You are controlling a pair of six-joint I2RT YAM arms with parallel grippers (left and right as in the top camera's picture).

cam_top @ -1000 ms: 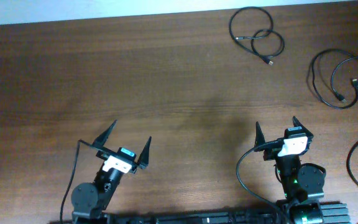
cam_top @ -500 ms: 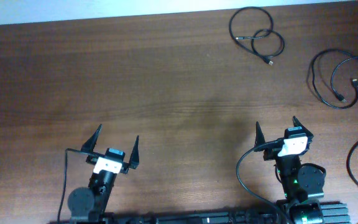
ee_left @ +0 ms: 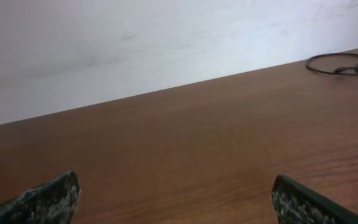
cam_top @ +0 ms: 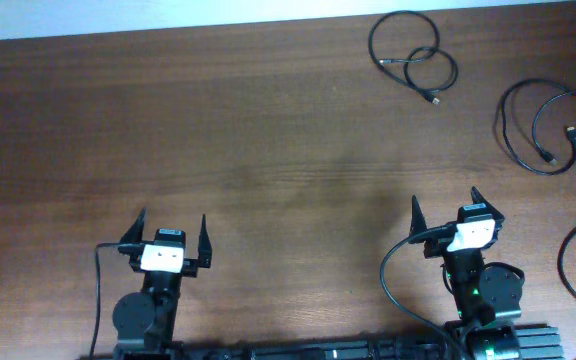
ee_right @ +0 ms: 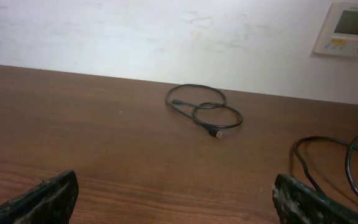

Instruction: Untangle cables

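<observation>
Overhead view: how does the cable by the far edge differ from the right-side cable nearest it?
The far-edge cable is wound in two closed loops, one large and one small, while the right-side cable sprawls in wider, looser curves. The far-edge cable also covers less area than the right-side cable. Both are thin, black and lying flat, and they do not touch each other.

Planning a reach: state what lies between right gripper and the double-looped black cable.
Only bare brown wooden table, right gripper to double-looped black cable; right wrist view.
</observation>
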